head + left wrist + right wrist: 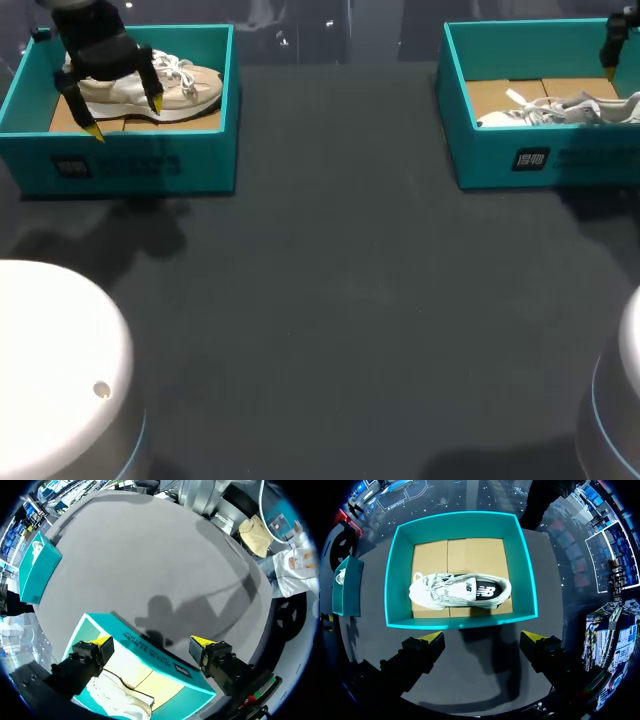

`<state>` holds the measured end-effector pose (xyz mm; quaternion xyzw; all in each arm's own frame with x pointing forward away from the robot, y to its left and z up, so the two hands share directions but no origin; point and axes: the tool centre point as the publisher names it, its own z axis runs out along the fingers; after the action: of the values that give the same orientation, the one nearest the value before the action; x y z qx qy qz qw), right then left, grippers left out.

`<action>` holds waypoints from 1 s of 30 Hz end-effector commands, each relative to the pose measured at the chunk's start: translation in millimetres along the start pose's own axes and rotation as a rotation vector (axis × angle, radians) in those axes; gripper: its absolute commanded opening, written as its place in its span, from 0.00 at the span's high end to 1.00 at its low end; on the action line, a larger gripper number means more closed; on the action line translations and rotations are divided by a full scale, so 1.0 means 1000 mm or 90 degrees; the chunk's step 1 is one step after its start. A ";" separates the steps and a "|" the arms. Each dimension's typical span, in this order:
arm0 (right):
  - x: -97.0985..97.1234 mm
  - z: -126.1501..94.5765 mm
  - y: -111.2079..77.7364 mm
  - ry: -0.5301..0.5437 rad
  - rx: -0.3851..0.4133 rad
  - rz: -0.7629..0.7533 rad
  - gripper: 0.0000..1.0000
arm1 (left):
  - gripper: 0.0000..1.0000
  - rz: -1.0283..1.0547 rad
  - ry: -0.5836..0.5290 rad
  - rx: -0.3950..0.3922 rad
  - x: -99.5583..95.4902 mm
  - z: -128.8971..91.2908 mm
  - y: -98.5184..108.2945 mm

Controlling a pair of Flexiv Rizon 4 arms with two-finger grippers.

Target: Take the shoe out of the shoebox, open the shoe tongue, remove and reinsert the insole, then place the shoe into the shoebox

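**Overview, head view.** A dark table carries 2 teal shoeboxes, well apart. The left shoebox stands at the table's far left corner. The right shoebox stands at its far right corner. Each box is open at the top and holds 1 shoe on a brown cardboard floor.

**Left arm.** My left gripper hangs over the left shoebox. Its jaws are spread wide and pinch nothing. In the head view its 2 yellow tips sit over one end of the cream shoe, which lies lengthwise inside the box with its laces up. In the left wrist view the box's long wall runs under the gap between my fingers. The shoe lies beneath and beside one finger. I cannot tell whether that finger touches it.

**Right arm.** My right gripper hangs above the table just outside the right shoebox. Its jaws are also spread wide with nothing between them. The box's long wall lies just ahead of its tips. The white shoe lies lengthwise in the middle of that box. Its laces are up and its dark inside shows at the opening.
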<state>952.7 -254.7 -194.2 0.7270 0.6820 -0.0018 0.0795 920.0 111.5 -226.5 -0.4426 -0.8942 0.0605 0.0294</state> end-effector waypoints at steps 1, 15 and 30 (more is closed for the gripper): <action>0.000 0.000 0.000 0.000 0.000 0.000 0.00 | 0.00 0.046 0.059 -0.004 -0.001 -0.020 0.029; 0.000 0.000 0.000 0.000 0.000 0.000 0.00 | 0.00 0.075 0.064 -0.006 0.001 -0.022 0.034; 0.000 0.000 0.000 0.000 0.000 0.000 0.00 | 0.00 0.155 0.082 -0.129 -0.005 -0.014 0.123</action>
<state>952.8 -254.8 -194.3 0.7270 0.6820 -0.0018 0.0795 1003.2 176.0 -229.3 -0.5514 -0.8314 -0.0619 0.0292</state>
